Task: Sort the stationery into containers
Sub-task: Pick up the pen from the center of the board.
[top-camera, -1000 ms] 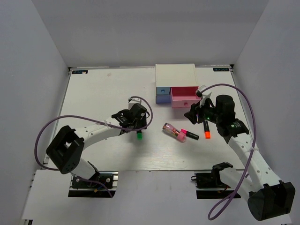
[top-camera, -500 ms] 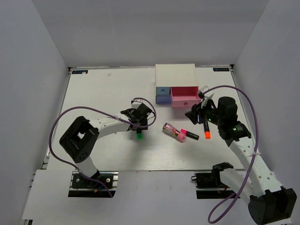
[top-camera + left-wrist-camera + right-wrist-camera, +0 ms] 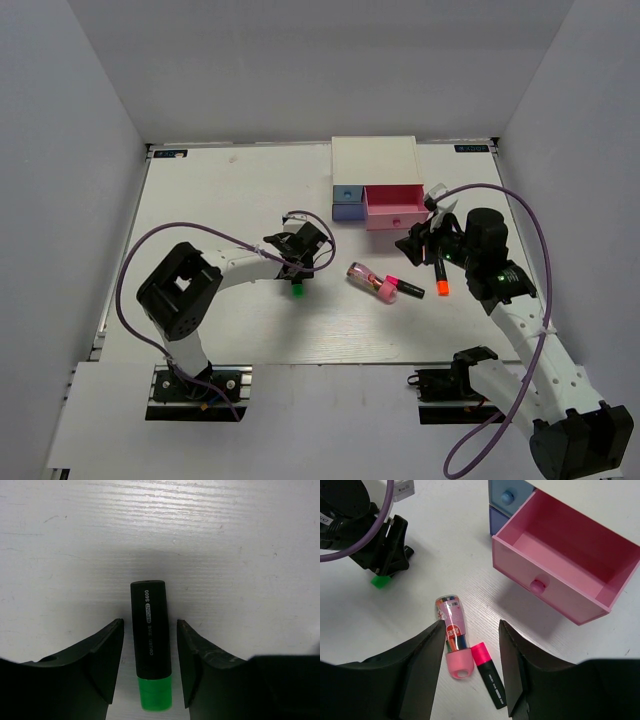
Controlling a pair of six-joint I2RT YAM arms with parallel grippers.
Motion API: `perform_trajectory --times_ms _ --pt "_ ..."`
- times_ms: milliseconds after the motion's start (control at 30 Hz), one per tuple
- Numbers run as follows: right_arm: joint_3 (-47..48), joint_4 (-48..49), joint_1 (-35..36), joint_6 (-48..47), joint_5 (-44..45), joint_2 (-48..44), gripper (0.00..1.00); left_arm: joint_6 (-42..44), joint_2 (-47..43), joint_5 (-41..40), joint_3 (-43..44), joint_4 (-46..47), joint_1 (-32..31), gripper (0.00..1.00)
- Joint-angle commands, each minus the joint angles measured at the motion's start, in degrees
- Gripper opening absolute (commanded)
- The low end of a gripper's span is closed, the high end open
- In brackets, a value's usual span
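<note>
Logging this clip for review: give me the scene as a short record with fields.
left gripper: open, jaws either side of the green-capped marker, not touching it
green-capped marker: lying flat on the table
right gripper: open, above the pink-and-clear tube and pink-capped marker
pink drawer: pulled out, nothing seen inside
orange-capped marker: on the table, ungripped

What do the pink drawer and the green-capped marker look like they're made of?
The pink drawer looks like smooth plastic: thin even walls, uniform colour. The green-capped marker seems plastic too: matte black barrel with white print, slightly glossier cap.
</note>
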Motion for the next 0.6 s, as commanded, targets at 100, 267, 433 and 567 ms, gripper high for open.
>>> perform_trajectory --times_ms 100,267,433,567 --pt "-0.16 2.36 -0.06 0.56 0.92 -1.01 0.53 -0.29 0.89 -0.47 1.42 -0.94 -0.21 0.49" --pt "-0.16 2.45 -0.06 0.65 1.27 -1.36 0.53 -0.29 -0.51 -0.47 1.42 -1.46 -0.21 0.37" --pt "-0.24 2.71 -0.06 0.83 2.41 -1.89 0.70 2.68 -5.43 0.31 1.42 -0.94 -0.21 0.14" --pt "-0.07 2.71 -0.06 0.74 2.59 -2.24 0.69 9.35 -10.87 3.74 1.42 2.05 -0.21 0.00"
